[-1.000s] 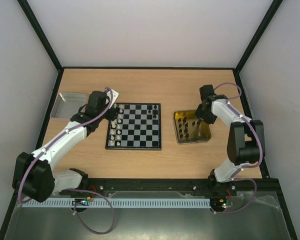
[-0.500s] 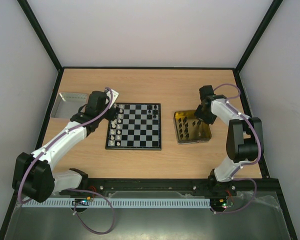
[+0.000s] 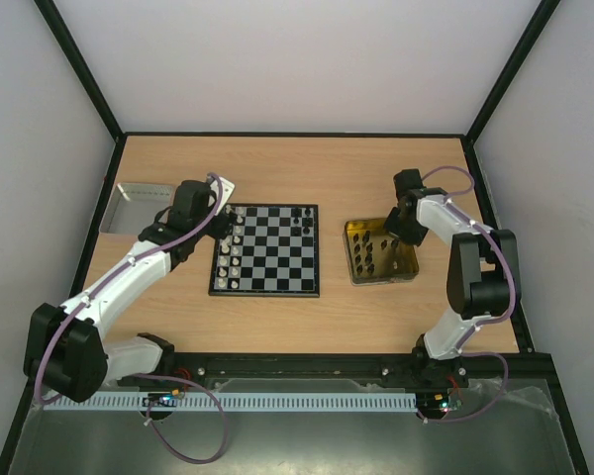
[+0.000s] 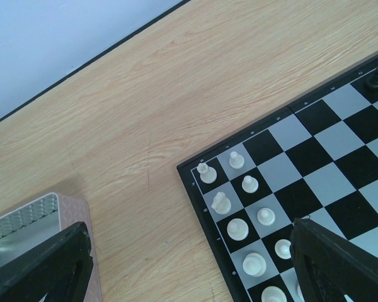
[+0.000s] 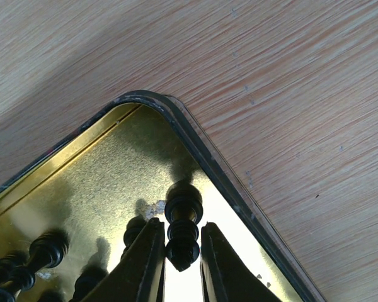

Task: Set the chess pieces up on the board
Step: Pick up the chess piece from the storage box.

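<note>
The board (image 3: 267,291) lies mid-table; its far-left corner shows in the left wrist view (image 4: 205,214). Several white pieces (image 3: 232,247) stand in its two left columns (image 4: 221,202). A few black pieces (image 3: 301,218) stand at its far right (image 4: 376,79). My left gripper (image 3: 218,230) hovers over the board's far-left corner, open wide and empty (image 4: 190,228). My right gripper (image 3: 400,230) is down in the yellow tray (image 3: 410,259), its fingers closed narrowly on the head of a black piece (image 5: 183,226) near the tray's corner (image 5: 181,251). More black pieces (image 5: 47,248) stand beside it.
A silver tray (image 3: 139,206) sits left of the board, its rim under my left finger (image 4: 31,214). The yellow tray's dark rim (image 5: 195,145) runs close to my right fingers. Bare wood surrounds the board and trays.
The right arm's elbow has shifted slightly left while its gripper stays at the yellow tray. The left arm has not visibly moved.
</note>
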Robot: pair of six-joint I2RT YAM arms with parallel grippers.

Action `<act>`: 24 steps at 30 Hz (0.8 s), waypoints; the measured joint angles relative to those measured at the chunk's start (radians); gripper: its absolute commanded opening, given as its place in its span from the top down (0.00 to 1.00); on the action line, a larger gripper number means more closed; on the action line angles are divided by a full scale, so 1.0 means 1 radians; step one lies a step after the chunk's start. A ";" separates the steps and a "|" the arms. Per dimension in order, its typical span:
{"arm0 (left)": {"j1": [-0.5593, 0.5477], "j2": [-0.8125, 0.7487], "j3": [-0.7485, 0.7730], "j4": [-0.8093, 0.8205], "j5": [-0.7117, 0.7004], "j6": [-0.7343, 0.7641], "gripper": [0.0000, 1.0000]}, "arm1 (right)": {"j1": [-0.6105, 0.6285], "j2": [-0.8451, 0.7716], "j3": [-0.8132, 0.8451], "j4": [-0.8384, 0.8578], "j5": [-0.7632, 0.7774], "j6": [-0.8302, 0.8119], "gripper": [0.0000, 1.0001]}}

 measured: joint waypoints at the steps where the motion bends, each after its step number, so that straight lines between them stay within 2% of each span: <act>1: 0.000 0.000 0.000 -0.001 0.000 0.000 0.13 | -0.001 0.002 0.000 0.000 0.000 0.000 0.87; 11: 0.000 0.000 0.000 -0.013 0.000 0.000 0.13 | -0.005 0.005 0.000 0.000 0.000 0.002 0.91; 18: 0.000 0.000 0.000 -0.014 0.000 0.000 0.13 | -0.005 0.015 0.000 0.003 -0.012 0.002 0.76; 21: 0.000 0.000 0.000 -0.014 0.000 0.000 0.13 | -0.005 0.027 0.000 0.003 -0.019 0.002 0.76; 24: 0.000 0.000 0.000 -0.015 0.000 0.000 0.13 | -0.005 0.034 0.000 0.003 -0.023 0.002 0.81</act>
